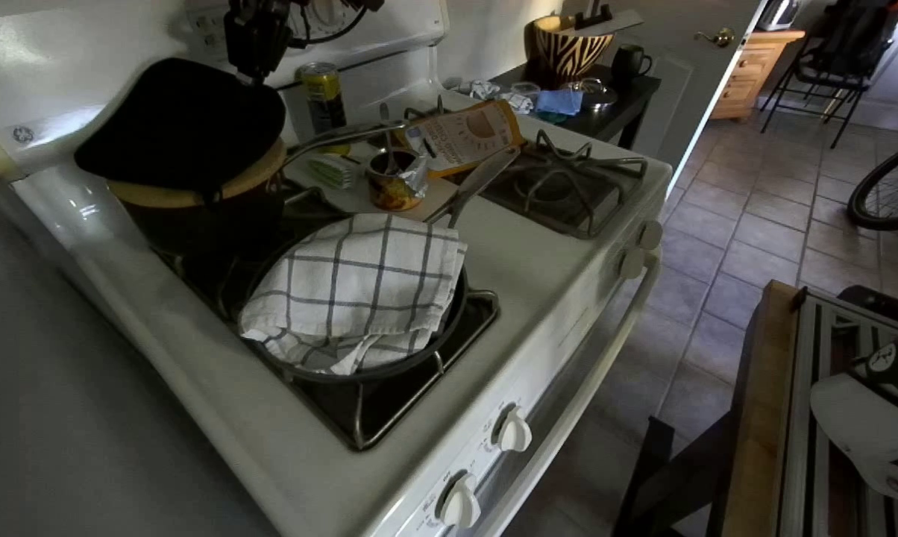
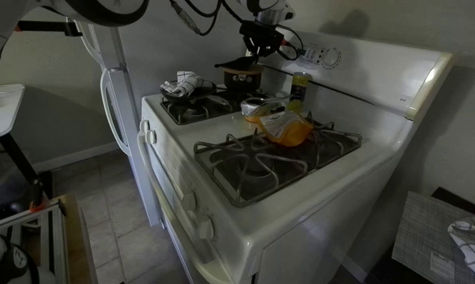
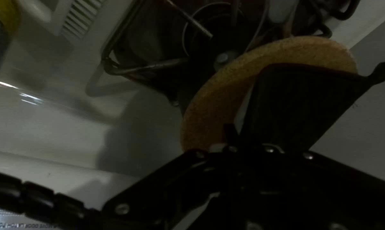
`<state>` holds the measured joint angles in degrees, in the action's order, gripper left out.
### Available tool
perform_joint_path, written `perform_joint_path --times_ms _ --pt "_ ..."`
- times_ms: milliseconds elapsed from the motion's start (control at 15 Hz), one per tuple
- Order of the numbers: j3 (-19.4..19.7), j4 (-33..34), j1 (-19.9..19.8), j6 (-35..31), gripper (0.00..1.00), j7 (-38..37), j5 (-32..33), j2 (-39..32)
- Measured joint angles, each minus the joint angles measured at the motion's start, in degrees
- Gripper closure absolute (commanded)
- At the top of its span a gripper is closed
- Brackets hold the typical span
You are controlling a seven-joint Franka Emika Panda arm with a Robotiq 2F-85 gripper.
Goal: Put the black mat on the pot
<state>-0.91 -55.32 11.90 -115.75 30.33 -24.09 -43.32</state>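
The black mat is a plain dark sheet over the pot on the back burner in an exterior view. The mat and the pot also show in an exterior view, with the mat tilted and overhanging one side. My gripper is shut on the mat's edge, just above the pot; it shows too in an exterior view. In the wrist view the gripper holds the mat, and part of the pot's tan top is uncovered. Whether the mat rests on the pot is unclear.
A pan with a white checked cloth sits on the front burner. A yellow can, an opened tin with a utensil, and an orange pouch stand near the pot. The stove's back panel rises behind.
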Motion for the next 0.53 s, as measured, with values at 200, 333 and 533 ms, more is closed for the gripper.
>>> perform_joint_path --times_ms 200,333,533 --pt "0.8 0.1 0.3 0.0 0.68 -0.6 0.7 0.0" --pt "1.5 0.2 0.7 0.4 0.60 -1.6 1.6 0.0" --pt "2.1 0.2 1.2 2.7 0.38 -3.2 3.1 -0.1"
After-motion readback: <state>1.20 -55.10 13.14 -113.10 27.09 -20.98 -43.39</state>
